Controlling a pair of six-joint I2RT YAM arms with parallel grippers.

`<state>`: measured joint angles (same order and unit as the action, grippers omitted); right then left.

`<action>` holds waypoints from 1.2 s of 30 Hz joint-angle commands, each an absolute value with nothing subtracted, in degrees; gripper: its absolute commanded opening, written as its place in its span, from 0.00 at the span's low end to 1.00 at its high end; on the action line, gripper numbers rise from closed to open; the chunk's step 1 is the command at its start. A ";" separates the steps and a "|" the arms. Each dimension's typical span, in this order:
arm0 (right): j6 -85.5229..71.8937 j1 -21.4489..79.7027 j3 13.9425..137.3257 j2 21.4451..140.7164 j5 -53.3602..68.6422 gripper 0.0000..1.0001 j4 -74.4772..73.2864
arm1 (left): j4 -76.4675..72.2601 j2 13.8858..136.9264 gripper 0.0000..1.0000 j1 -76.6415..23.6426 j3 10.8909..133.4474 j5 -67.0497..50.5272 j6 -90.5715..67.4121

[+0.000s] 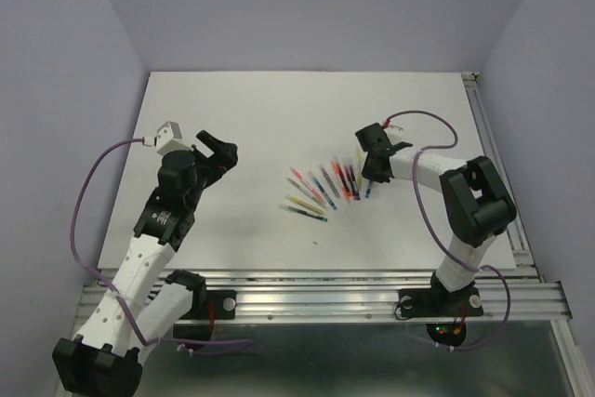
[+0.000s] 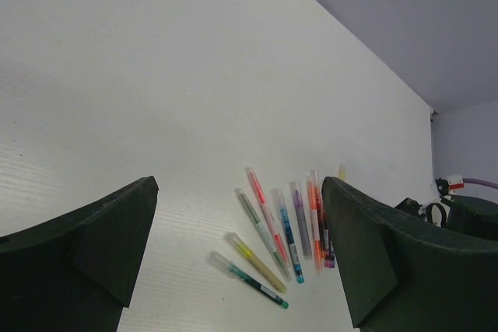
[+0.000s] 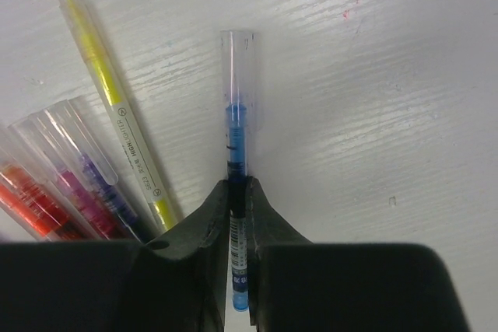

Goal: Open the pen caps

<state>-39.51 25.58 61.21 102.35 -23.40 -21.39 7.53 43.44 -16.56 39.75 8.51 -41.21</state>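
Several capped pens (image 1: 321, 188) lie fanned out on the white table (image 1: 232, 109). My right gripper (image 3: 237, 192) is shut on the barrel of a blue pen (image 3: 236, 149), which lies flat at the right end of the fan (image 1: 368, 190). Its clear pen cap (image 3: 238, 68) is on the pen and sticks out past the fingertips. Beside it lies a yellow highlighter (image 3: 109, 91) with its cap on. My left gripper (image 1: 218, 151) hangs open above the table to the left of the fan, holding nothing. In its view (image 2: 240, 188) the capped pens (image 2: 280, 231) show between the fingers.
Purple, pink and orange pens (image 3: 62, 184) lie packed together left of the yellow highlighter. A metal rail (image 1: 325, 290) runs along the table's near edge. Grey walls close in the sides and back. The right arm (image 2: 459, 211) shows at the edge of the left wrist view.
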 commanded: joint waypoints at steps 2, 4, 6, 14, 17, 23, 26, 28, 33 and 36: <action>-38.94 25.84 58.80 100.65 -27.76 0.04 -21.97 | 6.42 42.80 0.99 -16.70 40.52 9.14 -40.87; -36.32 25.84 58.80 99.06 -28.56 0.01 -21.01 | 6.42 42.80 0.99 -16.70 40.69 8.53 -40.78; -33.24 25.93 58.19 95.65 -28.57 0.01 -19.26 | 6.15 42.89 0.99 -16.61 40.78 6.60 -40.43; -16.27 25.84 47.75 76.93 -8.22 0.01 -6.43 | 0.36 44.12 0.99 -16.87 39.20 -11.47 -38.32; -12.31 25.93 43.52 70.78 11.72 0.01 -3.62 | -7.34 45.17 0.99 -17.66 37.10 -22.10 -38.14; -16.60 27.77 35.52 62.94 42.43 0.01 11.49 | -23.37 45.70 0.99 -22.23 31.29 -29.80 -43.94; -18.89 28.47 34.45 60.56 47.45 0.01 15.11 | -24.96 46.05 0.99 -25.74 30.59 -26.38 -45.26; -20.38 28.91 34.45 59.94 49.73 0.01 16.08 | -25.57 47.45 0.99 -27.85 30.76 -23.74 -45.53; -23.81 29.62 35.51 61.26 50.36 0.01 17.75 | -33.83 50.36 0.98 -31.90 30.15 -22.86 -48.60; -25.05 29.88 35.86 62.05 50.27 0.01 18.80 | -34.54 52.55 0.96 -33.92 31.29 -21.62 -48.51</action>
